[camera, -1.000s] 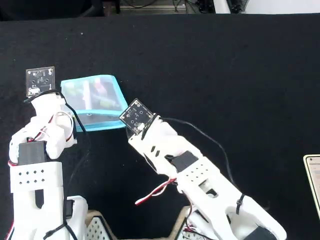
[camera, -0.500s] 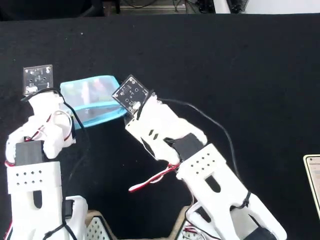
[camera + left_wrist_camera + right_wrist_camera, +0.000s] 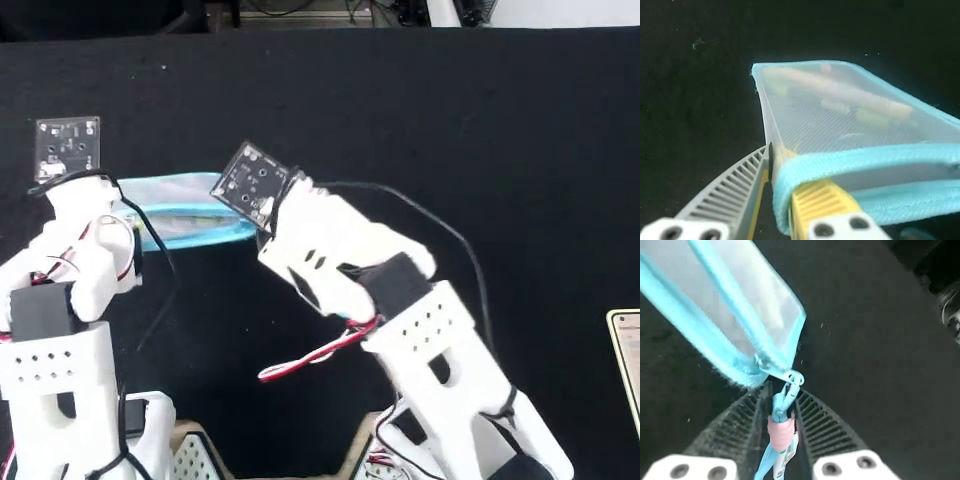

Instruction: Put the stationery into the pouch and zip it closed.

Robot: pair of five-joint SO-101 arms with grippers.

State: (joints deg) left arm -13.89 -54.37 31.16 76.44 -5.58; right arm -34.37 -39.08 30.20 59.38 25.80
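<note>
A translucent pouch (image 3: pixel 185 215) with light-blue trim hangs edge-on between the two arms, off the black table. Through its mesh side (image 3: pixel 840 120) I see several pieces of stationery (image 3: pixel 840 92) inside. My left gripper (image 3: pixel 772 162) is shut on one end of the pouch, at the zip band, with the yellow finger (image 3: pixel 817 205) against the blue band. At the other end my right gripper (image 3: pixel 781 397) is shut on the blue zipper pull (image 3: pixel 782 407), which carries a pink tag. The slider (image 3: pixel 792 377) sits at that end corner of the pouch (image 3: pixel 730 315).
A pale card (image 3: pixel 626 350) lies at the table's right edge. The black cloth (image 3: pixel 450 130) stretches open behind and to the right of the arms. Both arm bases stand at the near edge.
Both arms have lifted. The pouch went from lying flat to hanging edge-on between them. Both grips held.
</note>
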